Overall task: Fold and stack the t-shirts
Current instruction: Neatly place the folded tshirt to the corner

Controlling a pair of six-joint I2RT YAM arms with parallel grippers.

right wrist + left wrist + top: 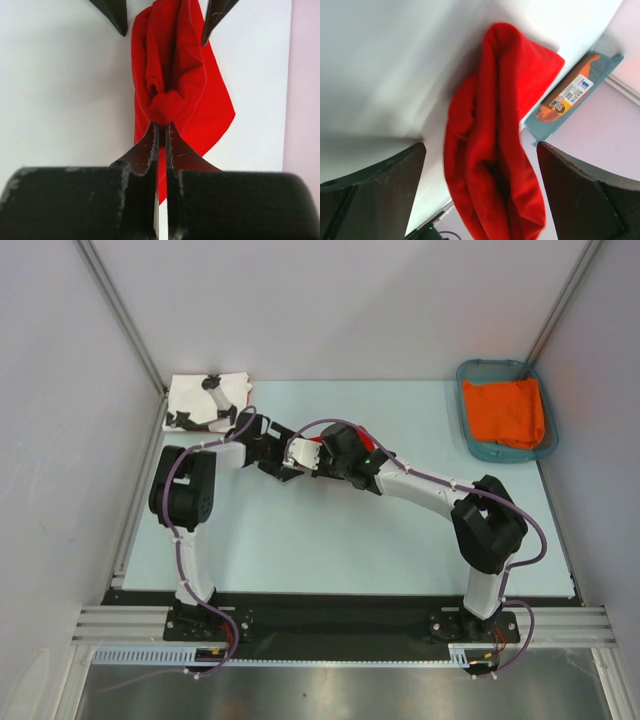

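One t-shirt (pixel 205 400) lies at the table's (pixel 330 550) far-left corner, the basket (pixel 468 430) far right, the other t-shirt (pixel 175 70) mid-table.

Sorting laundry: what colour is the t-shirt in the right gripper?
The t-shirt is plain bright red, clearest in the right wrist view.

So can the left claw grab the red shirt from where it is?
Probably yes. The left claw is wide open, and the bunched red t-shirt sits right between its jaws with nothing blocking. The right claw is pinching the shirt's other end.
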